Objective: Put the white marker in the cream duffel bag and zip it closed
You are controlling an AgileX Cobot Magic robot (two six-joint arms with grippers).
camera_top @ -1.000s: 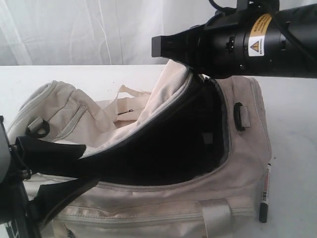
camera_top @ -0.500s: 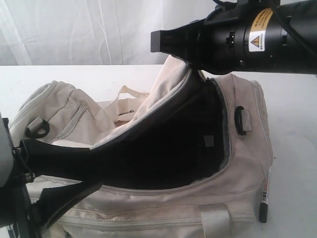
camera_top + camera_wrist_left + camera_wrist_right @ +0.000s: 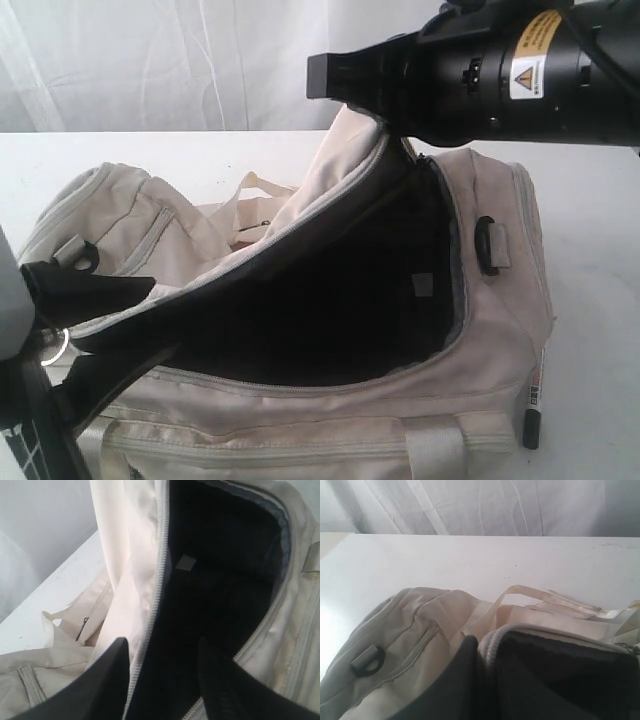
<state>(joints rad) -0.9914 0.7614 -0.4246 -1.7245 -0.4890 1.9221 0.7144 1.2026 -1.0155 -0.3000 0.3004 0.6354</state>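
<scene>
The cream duffel bag (image 3: 300, 420) lies on the white table with its main zip open and the dark lining showing. My right gripper (image 3: 335, 92) is above it, shut on the zipper edge of the top flap (image 3: 490, 647) and holding the flap raised. My left gripper (image 3: 150, 318) is at the bag's left end, open. Its two fingers (image 3: 112, 680) straddle the flap's zipper edge (image 3: 159, 580), one over the cream fabric and one over the dark inside. The white marker (image 3: 536, 390) lies on the table against the bag's right end, free of both grippers.
A webbing handle (image 3: 262, 190) lies behind the flap, another (image 3: 435, 450) on the near side. A black strap ring (image 3: 486, 240) sits on the bag's right end, a second (image 3: 369, 661) on the left end. A white curtain (image 3: 150, 60) backs the table.
The right gripper has lifted the flap slightly higher, widening the mouth. The left gripper has shifted slightly toward the left, still astride the flap's zipper edge. The marker has not moved.
</scene>
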